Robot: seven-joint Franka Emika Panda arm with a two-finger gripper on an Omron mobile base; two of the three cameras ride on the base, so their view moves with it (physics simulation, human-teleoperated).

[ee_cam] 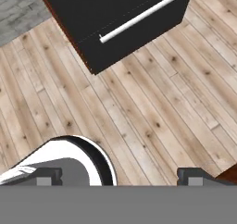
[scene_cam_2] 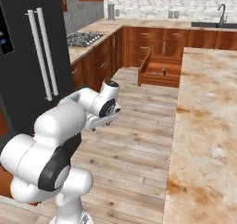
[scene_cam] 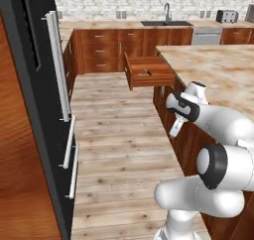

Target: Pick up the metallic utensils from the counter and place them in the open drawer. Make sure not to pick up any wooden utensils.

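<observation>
White glossy arm (scene_cam: 218, 135), rounded fat links w/ dark grey joint bands; small dark finger tips (ee_cam: 196, 176).

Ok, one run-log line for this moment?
pincer: open, empty, over floor | drawer: open, dark item inside | counter: no utensils visible

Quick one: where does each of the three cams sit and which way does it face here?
Left base view: behind the arm's left, facing the open drawer, island counter and sink; arm at lower right.
Right base view: behind its right, facing the fridge, stove and drawer; arm at lower left.
Hand view: on the hand, looking down at plank floor and the fridge's base; open gripper at the bottom.
Both base views share drawer, counter and sink.
</observation>
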